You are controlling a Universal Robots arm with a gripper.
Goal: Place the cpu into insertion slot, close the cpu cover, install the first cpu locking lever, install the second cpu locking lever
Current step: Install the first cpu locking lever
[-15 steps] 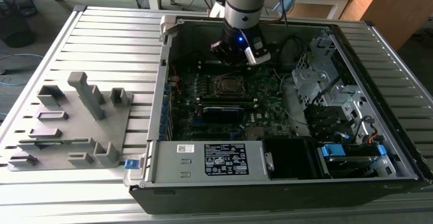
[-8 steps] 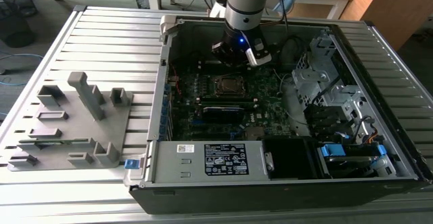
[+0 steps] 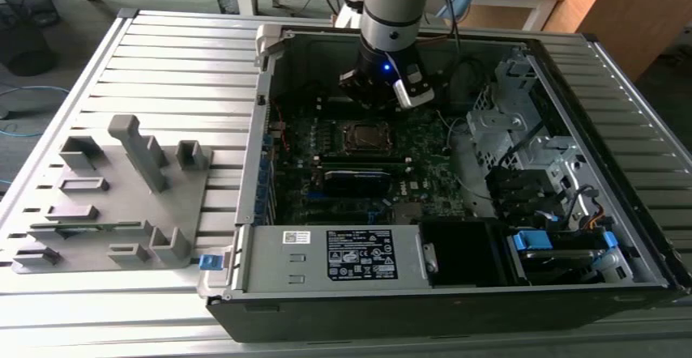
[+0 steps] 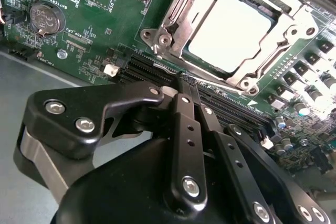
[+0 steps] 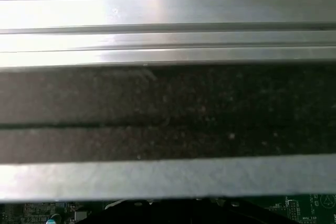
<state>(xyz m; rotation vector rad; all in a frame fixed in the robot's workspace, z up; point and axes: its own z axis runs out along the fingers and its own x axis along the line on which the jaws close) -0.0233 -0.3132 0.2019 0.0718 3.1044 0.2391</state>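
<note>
In the exterior view an open computer case [image 3: 605, 285] lies on a worktop [image 3: 162, 58] of pale metal slats, with wooden desks and a grey floor behind. A power box [image 3: 324, 257] at the near edge of the case bears a white label with small black print, too fine to make out. A grey fixture plate [image 3: 108, 204] with upright blocks sits on the slats at the exterior view's left, well apart from the board. The slot [image 3: 346, 138] lies near the middle of the green board. The tool [image 3: 365, 103] hangs over the board just beyond the slot, on the far side. In the second wrist view the board [image 4: 105, 3] shows white printed markings and a round coin cell [image 4: 47, 18] with stamped writing. The cpu [image 4: 231, 32] lies flat in its socket, its top glaring white, and the cover [image 4: 287, 24] rests down around it as a silvery frame. The tool [image 4: 184, 83] is narrow, its black fingers [image 4: 186, 129] drawn together, their tips over long black slots [image 4: 147, 69] just beside the socket. Whether they touch the board cannot be told. In the first wrist view bright metal slats [image 5: 168, 40] run across, then a dark speckled band [image 5: 168, 108], and a thin strip of green board [image 5: 310, 203] with white print.
</note>
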